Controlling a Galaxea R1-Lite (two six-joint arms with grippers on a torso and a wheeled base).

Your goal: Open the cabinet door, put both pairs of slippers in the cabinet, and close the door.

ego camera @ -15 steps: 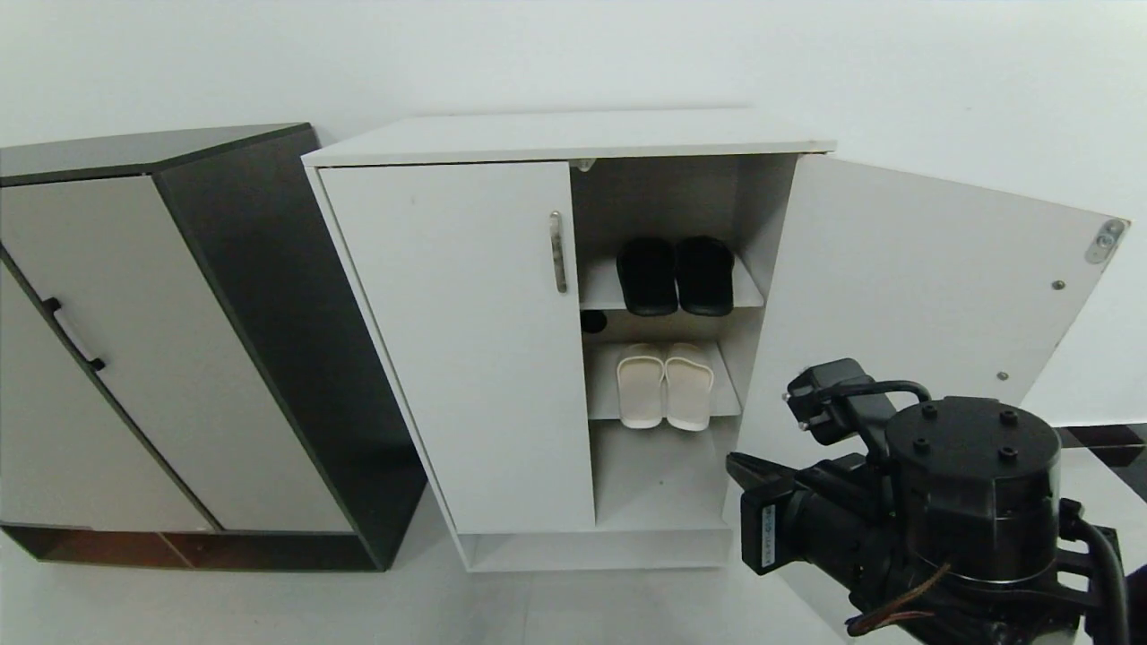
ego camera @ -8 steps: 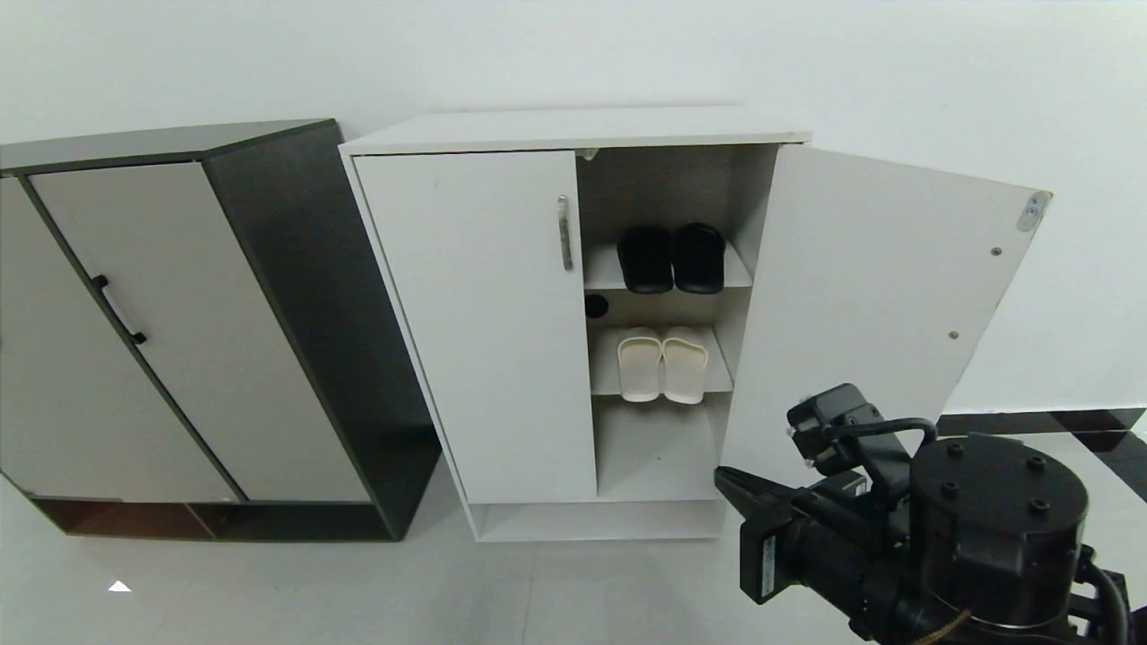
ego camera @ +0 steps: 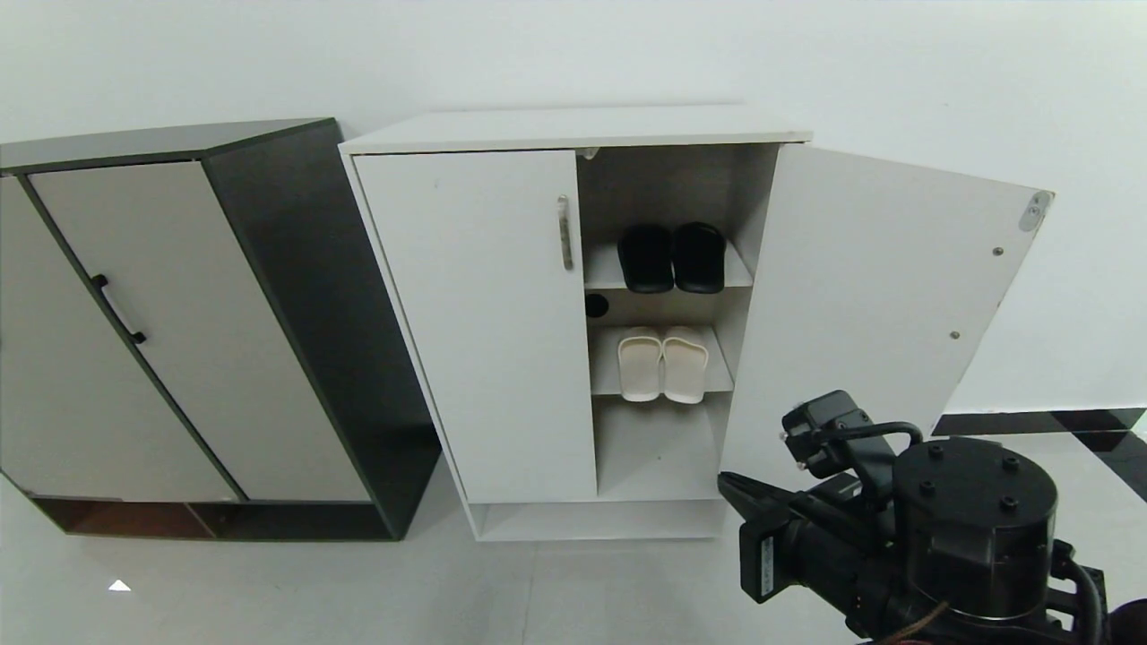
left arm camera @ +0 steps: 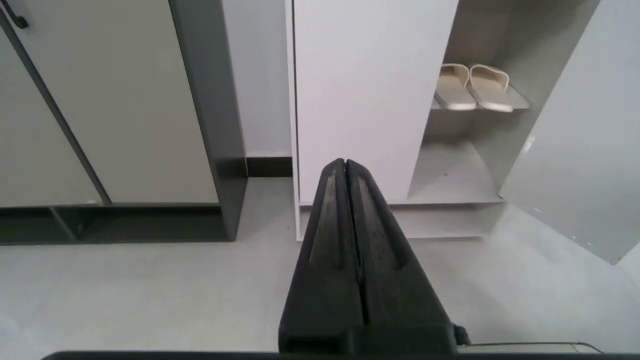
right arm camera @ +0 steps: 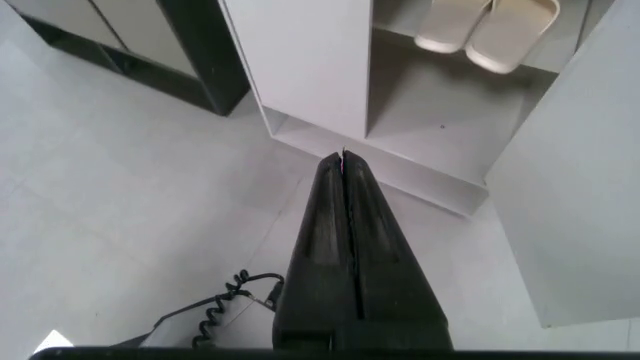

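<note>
Both closed, empty: left end effector (left arm camera: 345,166), right end effector (right arm camera: 344,160).

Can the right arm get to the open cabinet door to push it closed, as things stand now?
Probably yes. The open door stands close to the right gripper, and nothing lies between them. The gripper is shut, so a push seems more likely than a grasp.

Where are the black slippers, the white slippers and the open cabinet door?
black slippers (ego camera: 645,258): head view, top of the left one.
white slippers (ego camera: 685,365): head view, top of the right one.
open cabinet door (ego camera: 869,296): head view, inner face.
</note>
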